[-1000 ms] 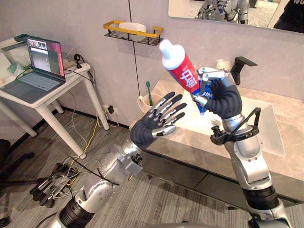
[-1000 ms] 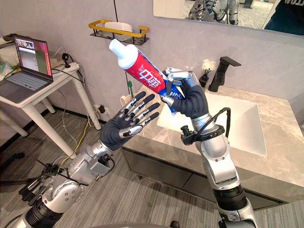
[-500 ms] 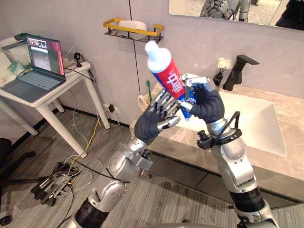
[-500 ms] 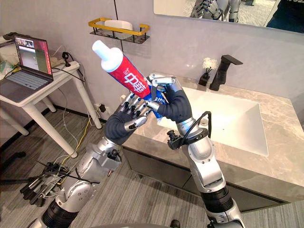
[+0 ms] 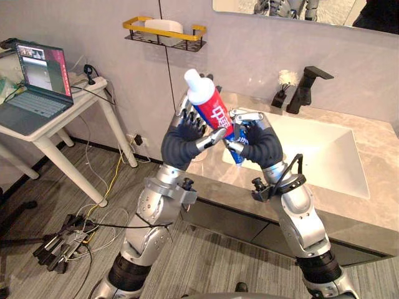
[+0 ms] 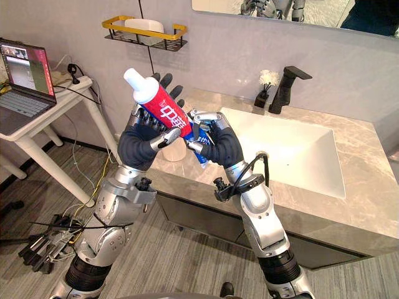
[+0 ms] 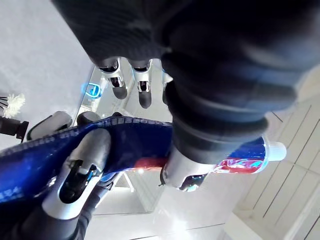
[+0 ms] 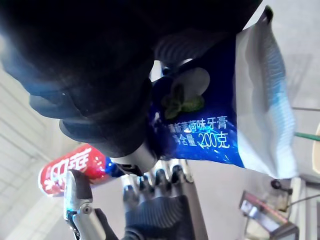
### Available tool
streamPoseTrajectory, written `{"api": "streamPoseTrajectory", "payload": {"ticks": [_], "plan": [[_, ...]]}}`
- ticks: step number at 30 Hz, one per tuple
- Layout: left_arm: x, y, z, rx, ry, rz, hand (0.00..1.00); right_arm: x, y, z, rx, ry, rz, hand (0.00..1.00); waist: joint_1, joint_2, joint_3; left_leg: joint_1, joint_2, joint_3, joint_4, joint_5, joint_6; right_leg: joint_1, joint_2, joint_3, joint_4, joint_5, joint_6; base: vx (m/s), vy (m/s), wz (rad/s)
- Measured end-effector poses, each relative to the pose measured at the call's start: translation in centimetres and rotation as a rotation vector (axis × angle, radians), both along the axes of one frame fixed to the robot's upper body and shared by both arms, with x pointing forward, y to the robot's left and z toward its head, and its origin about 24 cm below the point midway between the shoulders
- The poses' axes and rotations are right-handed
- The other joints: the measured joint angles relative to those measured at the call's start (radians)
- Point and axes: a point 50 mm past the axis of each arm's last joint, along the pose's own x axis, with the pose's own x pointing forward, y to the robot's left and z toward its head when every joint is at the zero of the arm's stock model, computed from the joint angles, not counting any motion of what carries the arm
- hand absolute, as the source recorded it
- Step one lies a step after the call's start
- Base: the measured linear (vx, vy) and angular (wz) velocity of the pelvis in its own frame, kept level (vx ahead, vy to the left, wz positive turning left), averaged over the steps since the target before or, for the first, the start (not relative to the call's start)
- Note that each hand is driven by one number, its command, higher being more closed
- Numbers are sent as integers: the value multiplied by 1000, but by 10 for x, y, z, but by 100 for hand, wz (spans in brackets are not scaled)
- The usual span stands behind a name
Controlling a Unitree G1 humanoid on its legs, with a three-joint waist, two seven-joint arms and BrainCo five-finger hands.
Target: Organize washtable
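Far L in eye views: open laptop (image 5: 34, 78), screen lit. High on wall: black wire shelf w/ gold rim (image 5: 163, 34), white rounded block lying in it.

Centre, up above front edge of worktop (image 5: 374, 134) & clear of it: toothpaste tube (image 5: 212, 112), tilted, white screw cap (image 5: 198, 87) uppermost & leaning L. Glossy red band under cap, blue toward lower end. Gripped by R hand only:
- L hand (image 5: 181, 142) at red upper part. Fingers (image 7: 116, 82) near straight, fanned up behind tube; thumb (image 7: 185, 175) bent across front, so tube lies btwn thumb & fingers, not yet pinched.
- R hand (image 5: 262, 143) at blue lower end, fingers curled tight round it.

Further R: grey veined stone worktop, matte. White rectangular basin (image 5: 324, 156) sunk into it. Angular black tap (image 5: 305, 87) at back, small white flower sprig (image 5: 287, 76) just beside tap. Mirror (image 5: 299, 7) along top edge.

L wrist view, extra vs eye views: thumb reaching across in front of soft plastic body, cap out beyond it, one silver R-hand finger lying on blue part.

R wrist view, extra: tube's flat crimped tail (image 8: 260, 100), silvery & ribbed, sticking out past curled fingers; leaf picture on blue; L hand's fingers in a row behind red part
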Motion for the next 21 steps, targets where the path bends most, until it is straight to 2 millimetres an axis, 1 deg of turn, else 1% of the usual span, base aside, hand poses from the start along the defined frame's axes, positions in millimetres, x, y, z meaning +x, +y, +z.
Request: {"api": "streamPoseTrajectory", "payload": {"ticks": [5,11,15,16,19,21], "plan": [[0,0,1,-6,-2,-2,0,-1,-1,-4,1,17,-6,100,1,0,1,0,1,0,0,0,0,0,1,0,0,0,0,0,0,0],[-1,-1,1,-54,11,-83,0,-2,-1,-7,-8,28,6,100,1,1,2,0,1,0,0,0,0,0,0,-2,0,0,0,0,0,0],[-1,-7,-1,-71,41,-141,0,-2,-1,-7,-11,29,9,100,1,1,2,-1,2,-1,0,0,0,0,-1,-3,0,0,0,0,0,0],[-3,-10,-2,-70,46,-171,100,-2,-1,-7,-12,30,10,100,1,1,2,-1,1,-1,0,0,0,0,-2,-3,0,0,0,0,0,0],[-2,-13,-4,-59,63,-190,100,-1,-1,-7,-13,37,11,100,0,1,2,-2,1,-1,0,0,0,-1,-4,-3,0,0,0,0,0,0],[3,-14,-7,-57,83,-195,100,-1,-1,-8,-13,43,12,100,0,1,2,-2,1,-1,0,0,0,-1,-5,-3,0,0,0,0,0,0]]}}
